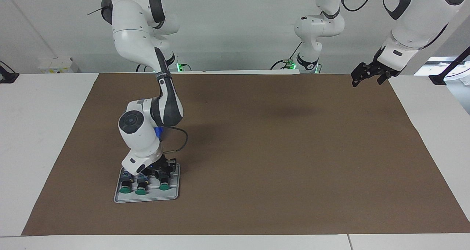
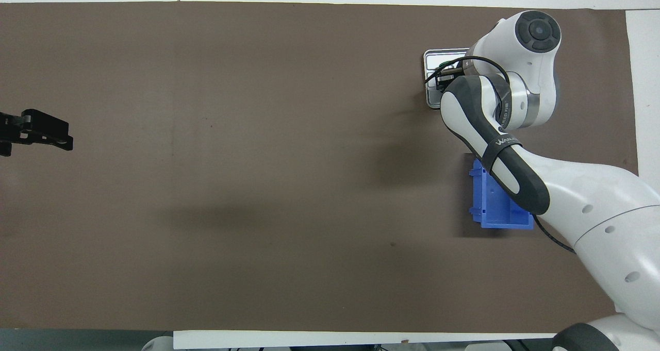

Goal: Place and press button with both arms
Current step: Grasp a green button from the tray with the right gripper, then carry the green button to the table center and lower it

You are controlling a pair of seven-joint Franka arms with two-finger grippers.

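Lying green-capped, black-barrelled in grey tray [image 1: 173, 196]: three buttons [image 1: 141, 191] under right fingers [image 1: 167, 167], grip untellable; left fingers [image 1: 358, 77] released, aloft.

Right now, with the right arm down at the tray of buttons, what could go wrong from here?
The three green-capped buttons lie close together on the grey tray, so the right gripper, down among them, may knock a neighbour. The light tray could shift or lift with the pull. The blue bin sits partly under the right arm, so a low retreat might clip it. The left gripper waits open, well clear.
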